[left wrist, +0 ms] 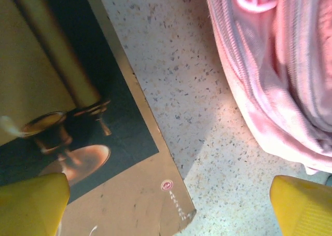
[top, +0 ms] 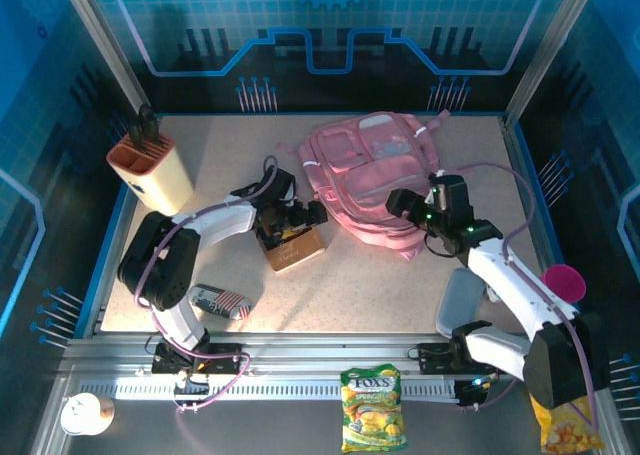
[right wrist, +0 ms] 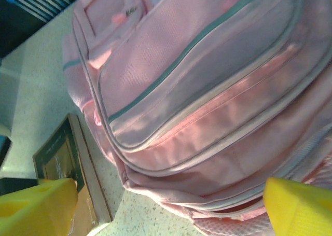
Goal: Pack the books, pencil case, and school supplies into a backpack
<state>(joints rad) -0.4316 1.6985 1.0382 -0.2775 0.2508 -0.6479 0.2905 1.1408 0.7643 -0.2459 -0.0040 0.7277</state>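
Note:
The pink backpack (top: 370,170) lies flat at the back middle of the table, its zipped pockets facing up. A book with a dark brown-black cover rests just left of it. My left gripper (top: 298,218) hangs open right over that book. In the left wrist view the book's (left wrist: 78,116) corner lies between the yellow fingertips (left wrist: 31,205), with the backpack (left wrist: 280,75) at the right. My right gripper (top: 402,201) stands open at the backpack's near right edge, nothing between its fingers (right wrist: 301,205). The striped pencil case (top: 220,300) lies near the left arm's base.
A beige holder with an orange top (top: 150,170) stands at the back left. A grey flat thing (top: 458,300) and a pink disc (top: 565,280) sit by the right arm. Snack bags (top: 372,407) and a white cup (top: 85,413) lie beyond the front rail.

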